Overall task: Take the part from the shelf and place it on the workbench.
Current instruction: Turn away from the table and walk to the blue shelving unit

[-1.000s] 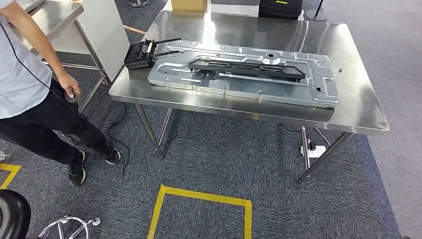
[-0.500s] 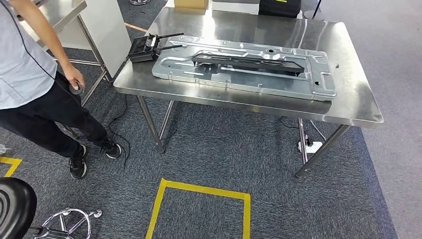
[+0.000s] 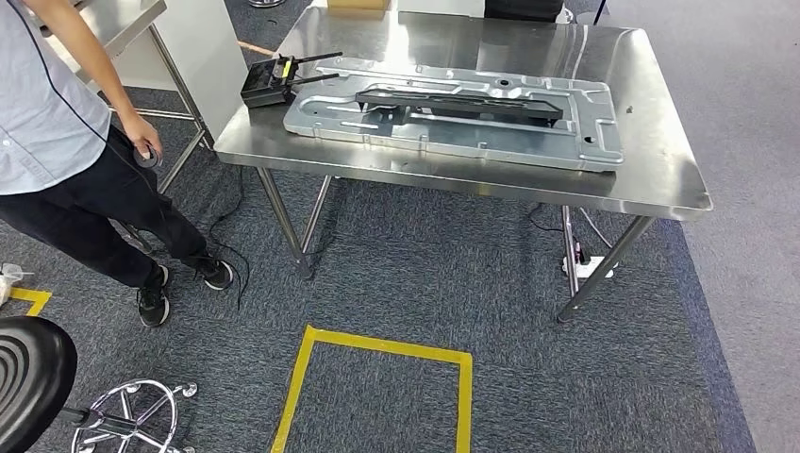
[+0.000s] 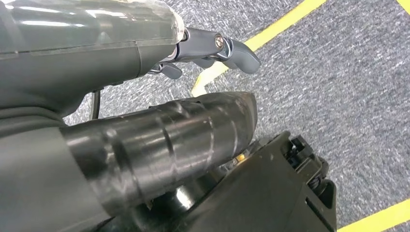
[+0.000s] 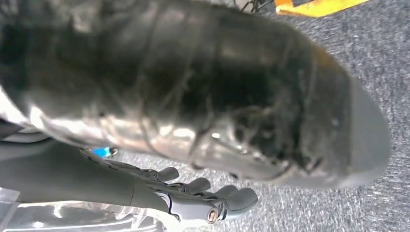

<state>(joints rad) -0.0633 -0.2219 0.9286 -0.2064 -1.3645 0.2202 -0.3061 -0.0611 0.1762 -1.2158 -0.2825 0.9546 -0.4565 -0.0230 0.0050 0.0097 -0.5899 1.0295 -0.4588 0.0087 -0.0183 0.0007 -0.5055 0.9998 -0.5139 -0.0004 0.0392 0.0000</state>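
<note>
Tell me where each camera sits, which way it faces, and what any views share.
Head view: high on the body, looking forward and down at the workbench and a person.
Left wrist view: behind the left hand, facing the carpet.
Right wrist view: behind the right hand, facing the carpet.
Shared: grey carpet with yellow tape in all three.

Glossy steel workbench (image 3: 660, 179) bears a dull grey metal panel (image 3: 472, 142); the carpet (image 3: 425, 283) looks rough.

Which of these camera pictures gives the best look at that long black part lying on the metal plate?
The head view. It shows the whole black part lying lengthwise on the stamped metal plate on the steel table. The two wrist views look down past the left hand and right hand at carpet.
</note>
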